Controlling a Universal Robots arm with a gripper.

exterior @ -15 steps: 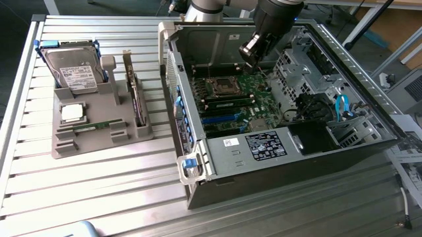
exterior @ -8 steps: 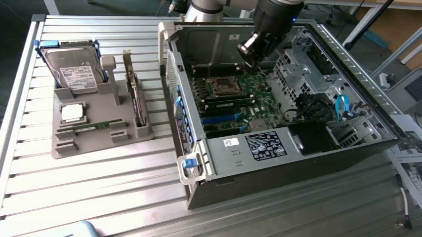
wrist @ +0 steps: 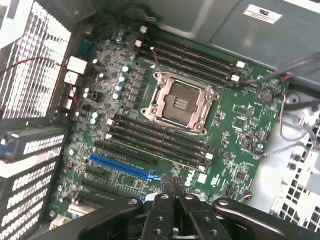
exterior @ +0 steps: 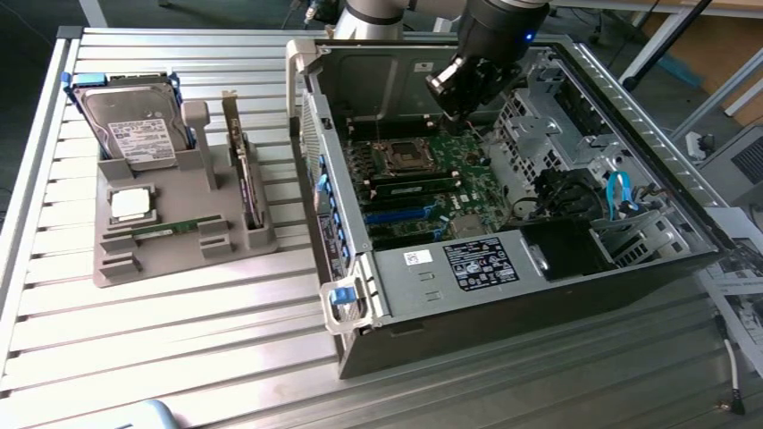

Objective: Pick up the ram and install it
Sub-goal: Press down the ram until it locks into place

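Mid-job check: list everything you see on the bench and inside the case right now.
ram: one, green, lying flat in the holder beside the processor chip
second green stick: one, apparently seated in a motherboard slot by the socket
holder: one, grey, on the table at the exterior view's left
hard drive: one, silver with blue frame, upright in the holder
expansion card: one, dark, upright in the holder
processor chip: one, silver, in the holder
computer case: one, dark grey, open, exterior view's right
motherboard: one, green, inside the case
socket: one, metal-framed, empty
table: one, silver, slatted
end effector: one, black, shut, over the motherboard
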